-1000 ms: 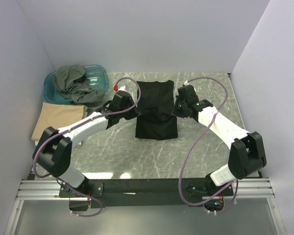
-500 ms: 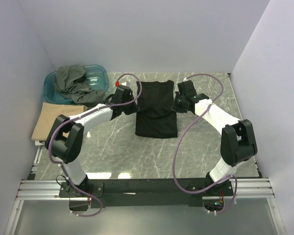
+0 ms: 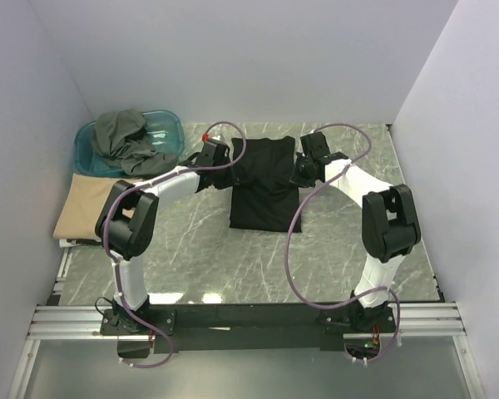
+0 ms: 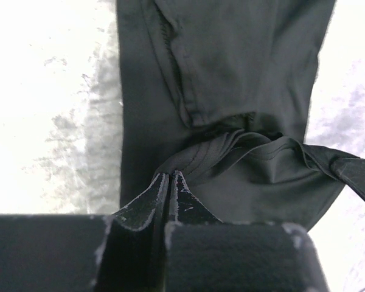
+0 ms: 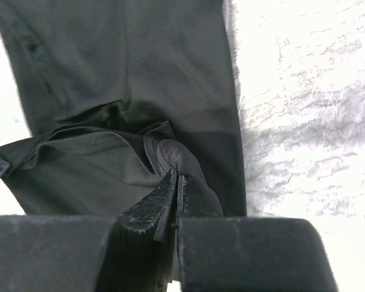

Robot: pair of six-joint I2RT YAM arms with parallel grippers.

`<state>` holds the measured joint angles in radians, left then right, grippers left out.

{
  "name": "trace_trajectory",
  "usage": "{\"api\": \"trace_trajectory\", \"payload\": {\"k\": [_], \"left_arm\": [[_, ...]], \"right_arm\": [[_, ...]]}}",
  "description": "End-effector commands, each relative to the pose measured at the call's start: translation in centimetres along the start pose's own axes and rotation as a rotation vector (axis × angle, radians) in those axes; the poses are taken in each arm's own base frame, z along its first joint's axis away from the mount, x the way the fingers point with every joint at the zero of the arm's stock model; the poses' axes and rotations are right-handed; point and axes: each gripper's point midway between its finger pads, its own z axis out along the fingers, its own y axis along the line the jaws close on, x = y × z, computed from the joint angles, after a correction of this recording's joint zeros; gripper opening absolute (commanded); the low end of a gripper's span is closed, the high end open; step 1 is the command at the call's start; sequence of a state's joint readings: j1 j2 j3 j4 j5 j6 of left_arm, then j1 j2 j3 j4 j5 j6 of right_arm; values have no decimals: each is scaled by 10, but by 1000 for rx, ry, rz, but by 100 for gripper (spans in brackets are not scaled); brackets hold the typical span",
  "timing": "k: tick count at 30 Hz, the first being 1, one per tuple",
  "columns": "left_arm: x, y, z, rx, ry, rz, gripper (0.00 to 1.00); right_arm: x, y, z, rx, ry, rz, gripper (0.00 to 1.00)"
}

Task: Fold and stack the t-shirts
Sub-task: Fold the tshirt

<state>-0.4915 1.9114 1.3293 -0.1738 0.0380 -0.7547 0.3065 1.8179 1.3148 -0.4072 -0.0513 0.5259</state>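
Since a second ago both grippers have travelled toward the far wall, and both arms now stretch further out, drawing a lifted layer of the black t-shirt [image 3: 264, 199] along. The shirt lies mid-table on the marbled table [image 3: 233, 266], its long axis running near to far; we cannot tell which end is the collar. The left gripper [image 3: 230, 166] pinches its left edge and the right gripper [image 3: 296, 173] its right edge. In each wrist view the tips are pressed together on a bunched fold of black cloth. The forearms angle inward. The tan t-shirt [image 3: 87, 208] lies folded at the left edge, and the grey-olive t-shirt [image 3: 125, 141] is heaped in the teal tub [image 3: 168, 125].
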Motion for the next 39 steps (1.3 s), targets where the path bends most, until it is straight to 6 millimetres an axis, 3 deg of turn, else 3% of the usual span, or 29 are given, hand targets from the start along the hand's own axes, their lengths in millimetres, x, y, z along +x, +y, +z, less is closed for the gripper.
{"api": "trace_trajectory", "payload": {"k": [1, 4, 7, 8, 10, 11, 12, 13, 14, 15, 17, 21, 22, 23, 26, 29, 31, 39], "left_arm": [[-12, -4, 3, 10, -7, 17, 6], [-13, 1, 6, -7, -8, 2, 16], [-13, 2, 9, -1, 4, -7, 30], [-12, 2, 9, -2, 12, -4, 34], [-13, 0, 6, 5, 9, 1, 53], [-15, -1, 4, 8, 3, 1, 61], [-15, -1, 2, 10, 0, -1, 78], [-19, -5, -4, 23, -15, 4, 88], [-20, -7, -7, 30, -19, 6, 97], [-19, -5, -9, 28, -21, 5, 99], [-22, -11, -20, 55, -34, 7, 99], [-7, -11, -38, 84, -14, 7, 100], [-3, -10, -41, 85, -9, 8, 99], [13, -4, -41, 75, 19, 11, 99], [31, -8, -55, 97, 33, 22, 99], [61, 7, -60, 76, 72, 9, 100], [68, 11, -63, 76, 75, -14, 98], [105, 27, -55, 96, 158, -56, 75]], "right_arm": [[-19, 9, 4, -44, -30, -10, 5], [-19, 7, 12, -49, -8, 0, 12], [-24, 7, 16, -52, 0, 4, 31], [-27, 8, 15, -51, -4, 3, 43], [-28, 6, 14, -43, -4, 2, 55], [-31, 6, 13, -37, -12, -2, 68], [-31, 7, 11, -35, -13, -4, 71], [-32, 6, 7, -31, -18, -6, 73], [-32, 6, 5, -31, -21, -6, 75], [-33, 4, 2, -26, -27, -3, 75], [-30, 3, -7, -33, -41, 2, 76], [-21, 2, -32, -64, -72, 13, 76], [-5, -7, -31, -50, -45, 24, 76], [1, -9, -34, -53, -45, 27, 76], [24, -19, -43, -56, -34, 50, 76], [47, -25, -48, -79, -6, 70, 76], [59, -29, -48, -89, 8, 81, 76], [76, -36, -46, -92, 30, 90, 75]]}}
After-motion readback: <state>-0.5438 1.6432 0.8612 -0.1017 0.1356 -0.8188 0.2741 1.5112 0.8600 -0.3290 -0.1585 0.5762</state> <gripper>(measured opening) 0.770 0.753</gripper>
